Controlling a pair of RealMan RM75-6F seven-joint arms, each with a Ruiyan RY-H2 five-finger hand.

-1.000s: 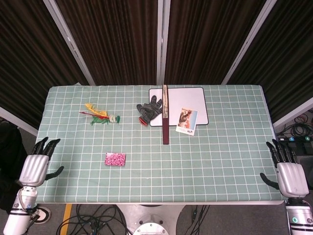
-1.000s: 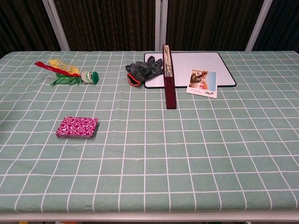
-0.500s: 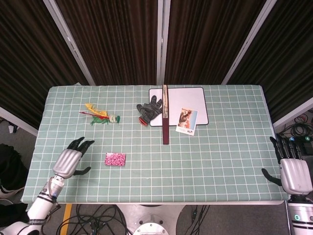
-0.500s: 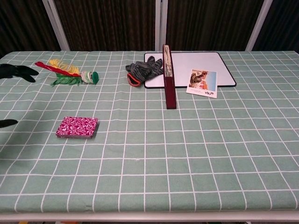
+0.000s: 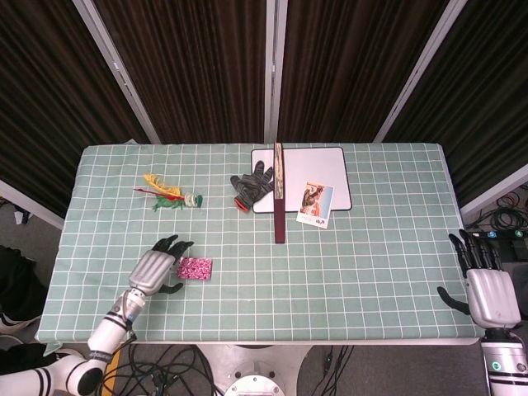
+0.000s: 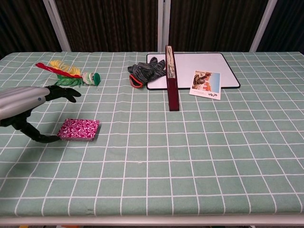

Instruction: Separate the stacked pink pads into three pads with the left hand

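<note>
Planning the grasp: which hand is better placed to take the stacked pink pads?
Left. The left hand is open right beside the pink pads, thumb near their edge; the right hand is raised over the table's right edge.

Both robot hands (image 5: 159, 268) (image 5: 487, 289) empty, fingers spread.

left hand (image 6: 28, 107): cut off by the left edge in the chest view, so only the back of it and the dark fingers show; the head view has it whole (image 5: 158, 266).
thumb and pink pads (image 6: 79, 129): whether the thumb tip touches the stack's near left corner cannot be told (too close to call in either view).
pink pads, layers: too small to tell apart in the stack (image 5: 195, 267).
right hand (image 5: 485, 289): outside the chest view; its forearm is cut off by the bottom edge in the head view.
photo card (image 6: 206, 84): picture on it too small to make out.
whiteboard (image 6: 199, 66): a narrow strip hidden behind the upright book (image 6: 171, 78).
</note>
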